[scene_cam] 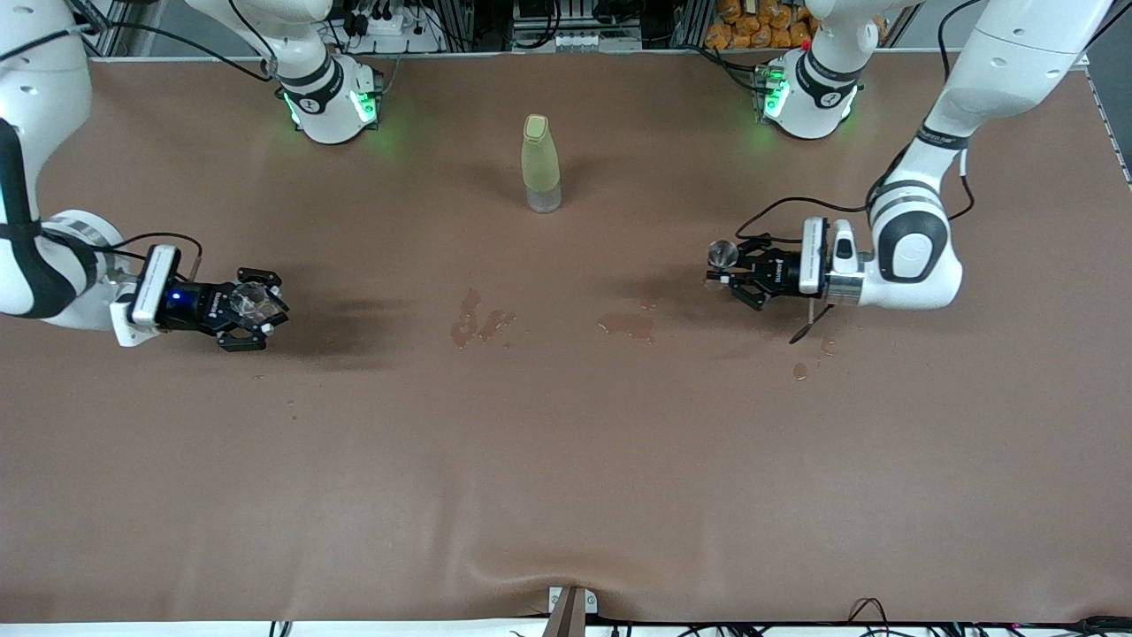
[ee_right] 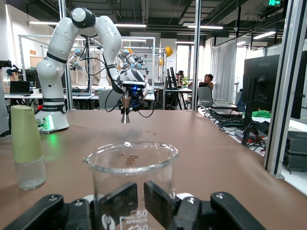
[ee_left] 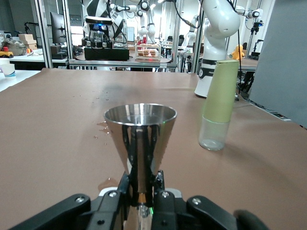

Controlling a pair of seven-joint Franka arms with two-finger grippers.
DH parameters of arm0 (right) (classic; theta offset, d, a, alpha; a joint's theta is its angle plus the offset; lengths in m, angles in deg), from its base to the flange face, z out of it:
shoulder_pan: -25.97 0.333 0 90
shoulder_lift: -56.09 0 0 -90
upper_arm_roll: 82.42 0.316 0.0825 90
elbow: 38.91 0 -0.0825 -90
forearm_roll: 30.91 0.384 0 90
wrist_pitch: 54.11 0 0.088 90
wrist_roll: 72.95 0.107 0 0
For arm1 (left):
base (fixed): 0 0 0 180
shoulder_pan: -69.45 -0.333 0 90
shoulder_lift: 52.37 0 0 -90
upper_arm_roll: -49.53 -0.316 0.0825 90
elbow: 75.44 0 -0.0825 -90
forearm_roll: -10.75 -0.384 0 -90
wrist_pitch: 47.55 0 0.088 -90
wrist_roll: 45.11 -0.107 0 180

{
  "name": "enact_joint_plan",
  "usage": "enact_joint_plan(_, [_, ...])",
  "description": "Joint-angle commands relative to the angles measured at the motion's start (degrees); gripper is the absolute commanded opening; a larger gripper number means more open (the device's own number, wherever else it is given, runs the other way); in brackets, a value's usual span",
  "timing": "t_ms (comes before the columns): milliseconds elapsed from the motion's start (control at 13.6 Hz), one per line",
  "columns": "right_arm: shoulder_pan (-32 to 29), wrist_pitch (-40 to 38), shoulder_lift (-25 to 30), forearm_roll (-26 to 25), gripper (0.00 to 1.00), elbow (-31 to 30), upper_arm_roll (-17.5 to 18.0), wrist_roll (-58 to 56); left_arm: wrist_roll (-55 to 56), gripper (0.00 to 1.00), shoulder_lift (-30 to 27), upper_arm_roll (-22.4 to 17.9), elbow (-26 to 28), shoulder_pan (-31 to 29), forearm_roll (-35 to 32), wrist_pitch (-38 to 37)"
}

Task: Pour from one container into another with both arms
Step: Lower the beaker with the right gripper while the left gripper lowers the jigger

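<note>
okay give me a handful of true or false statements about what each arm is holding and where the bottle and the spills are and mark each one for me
1. The left end effector holds the steel jigger upright. True.
2. The right end effector holds nothing. False: it is shut on the clear glass cup.
3. The yellow-green bottle lies on its side. False: it stands upright, between the two arm bases.
4. Wet patches mark the table nearer to the front camera than the bottle. True.
5. The jigger is tipped over the cup, pouring. False: both containers are upright, at the table's two ends.
</note>
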Motion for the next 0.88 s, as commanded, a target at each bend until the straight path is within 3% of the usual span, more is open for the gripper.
enact_joint_plan(0, [-0.9,-1.0,-4.7,-1.0,0.00,1.9,0.6,-2.3,-0.1,0.00,-2.0,0.6,1.1,-4.9,-4.0,-3.1])
enact_joint_plan(806, [0.1,5.2,-15.4,-0.3,0.00,4.8,1.0,-11.1,-0.3,0.00,0.4,0.4,-0.6,-19.0,-12.7,-6.6])
